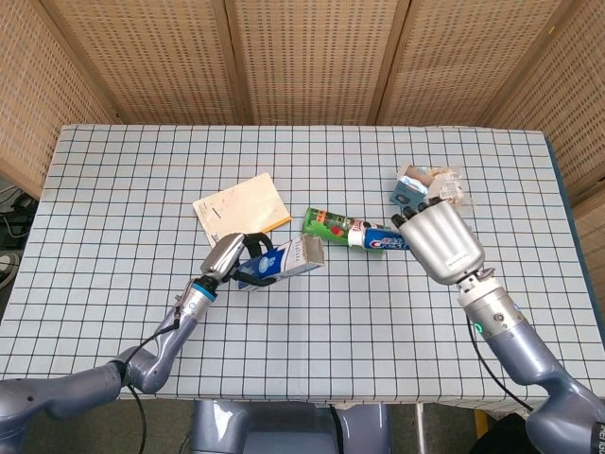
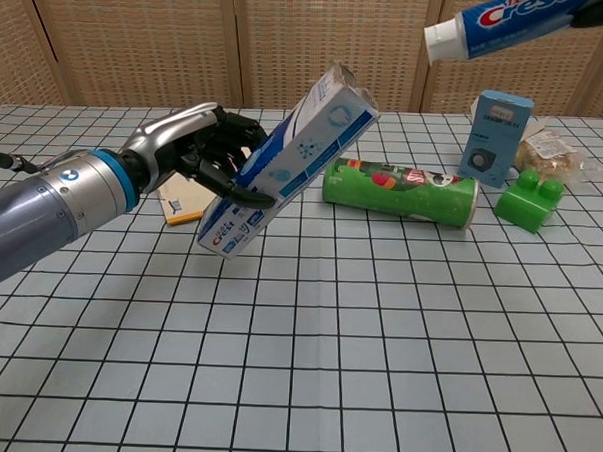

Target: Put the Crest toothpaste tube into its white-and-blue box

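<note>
My left hand (image 1: 230, 257) (image 2: 195, 149) holds the white-and-blue box (image 1: 284, 262) (image 2: 289, 157) in the air, tilted, with its upper end pointing up and to the right. My right hand (image 1: 437, 241) holds the Crest toothpaste tube (image 1: 376, 237) (image 2: 506, 21) high above the table, white cap pointing left toward the box. In the chest view only the tube and a dark bit of the right hand at the top right corner show. A gap remains between the cap and the box's upper end.
A green Pringles can (image 2: 400, 188) (image 1: 326, 224) lies on the checked table (image 2: 375, 369) below the tube. A yellow notebook (image 1: 241, 211) lies behind the left hand. A small blue box (image 2: 495, 135), a green block (image 2: 529, 199) and a snack bag (image 2: 548, 152) stand at the right.
</note>
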